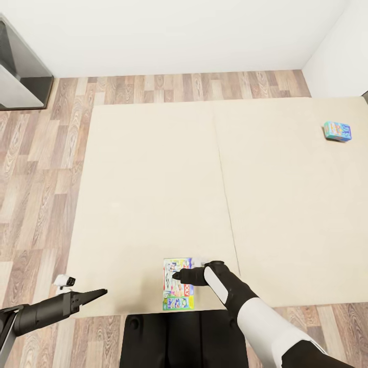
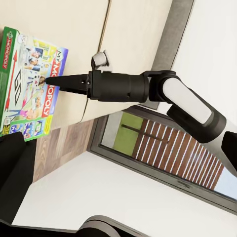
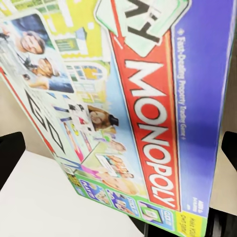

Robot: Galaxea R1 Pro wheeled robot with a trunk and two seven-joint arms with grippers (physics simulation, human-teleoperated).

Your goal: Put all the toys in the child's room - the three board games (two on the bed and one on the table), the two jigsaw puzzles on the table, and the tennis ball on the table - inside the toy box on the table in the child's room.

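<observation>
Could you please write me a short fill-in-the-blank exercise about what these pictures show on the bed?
1. The board game under the right gripper is lettered ____.
2. The smaller blue board game lies on the ____.
3. The number of board games on the mattress is ____.
4. Beside the bed, the floor is made of ____.

Missing words: MONOPOLY; bed; one; wood

The head view looks steeply down on the wide beige two-part mattress bed from its near edge. The right wrist view is very close above the flat white-and-green Monopoly game box. The left wrist view, further back, shares this box at its left edge.
</observation>
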